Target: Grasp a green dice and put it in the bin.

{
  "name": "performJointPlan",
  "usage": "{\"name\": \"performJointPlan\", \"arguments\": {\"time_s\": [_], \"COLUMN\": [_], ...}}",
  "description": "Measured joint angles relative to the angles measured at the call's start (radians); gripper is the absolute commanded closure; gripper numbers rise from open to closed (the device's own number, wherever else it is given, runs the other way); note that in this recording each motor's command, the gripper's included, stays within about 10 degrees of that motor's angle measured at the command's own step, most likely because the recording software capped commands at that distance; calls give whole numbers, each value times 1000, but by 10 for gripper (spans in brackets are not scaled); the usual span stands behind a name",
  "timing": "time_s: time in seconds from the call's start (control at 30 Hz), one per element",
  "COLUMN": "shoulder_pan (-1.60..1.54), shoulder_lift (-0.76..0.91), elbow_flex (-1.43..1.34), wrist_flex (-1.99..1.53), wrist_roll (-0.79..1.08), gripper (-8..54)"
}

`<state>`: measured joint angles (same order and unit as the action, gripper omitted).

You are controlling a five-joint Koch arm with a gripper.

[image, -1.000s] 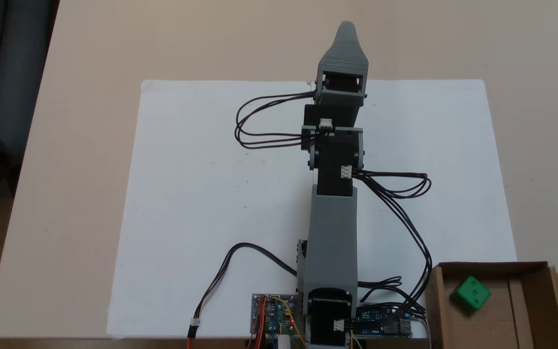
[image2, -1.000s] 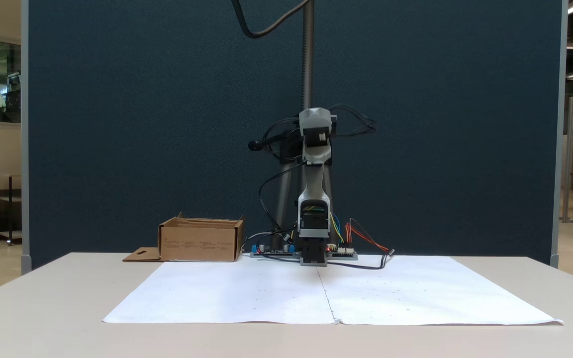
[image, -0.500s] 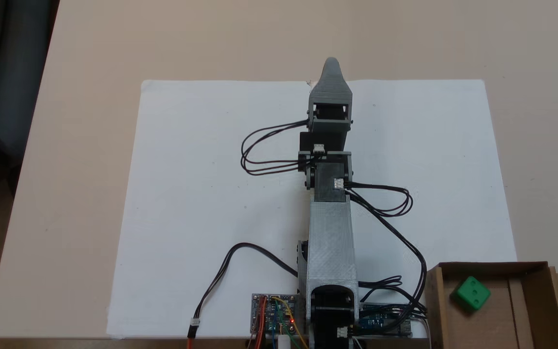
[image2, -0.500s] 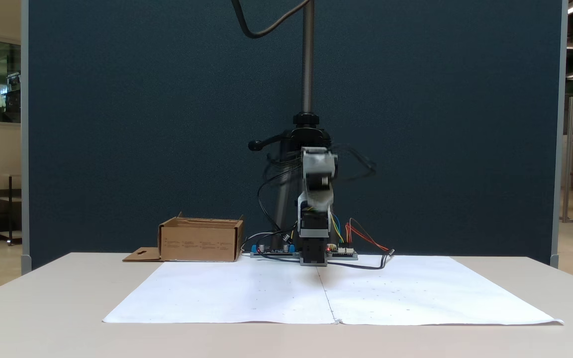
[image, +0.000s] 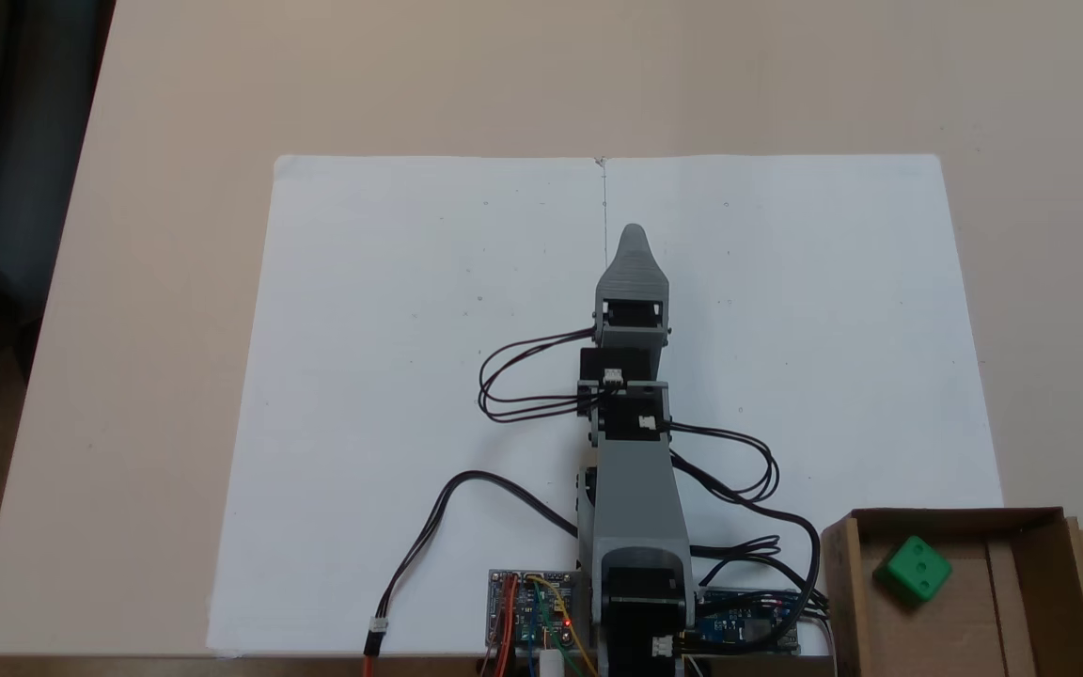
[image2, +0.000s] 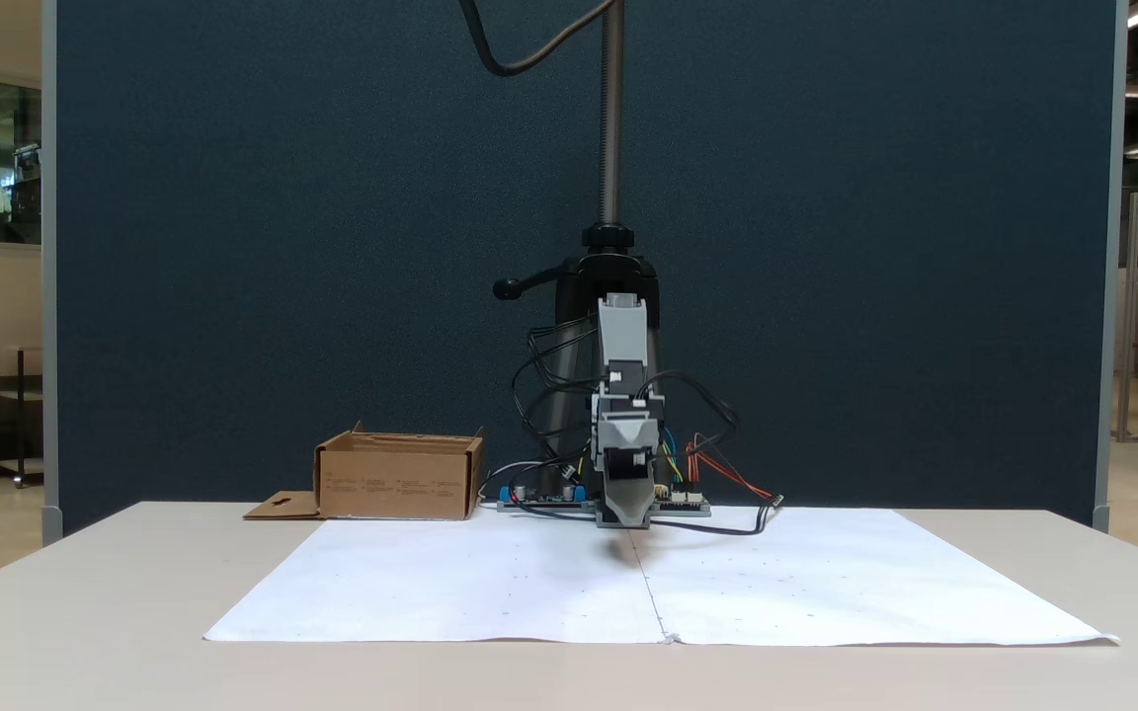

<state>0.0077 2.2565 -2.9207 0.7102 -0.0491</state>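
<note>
Beige table under white paper, far side bare. Mid-paper in the top-down fixed view, claw low over the sheet, pointing far along the centre crease; jaws stacked one behind the other, so spread cannot be told, nothing seen in them. Near right: green dice lying inside the cardboard bin, well apart from the claw. Judged: task apparently done.
</note>
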Motion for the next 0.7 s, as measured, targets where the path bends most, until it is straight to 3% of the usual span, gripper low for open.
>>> {"name": "performJointPlan", "arguments": {"time_s": [0.17, 0.7], "shoulder_pan": [-2, -2], "shoulder_lift": [0, 0], "elbow_flex": [-120, -144], "wrist_flex": [172, 649], "wrist_roll": [0, 6], "gripper": [24, 20]}}
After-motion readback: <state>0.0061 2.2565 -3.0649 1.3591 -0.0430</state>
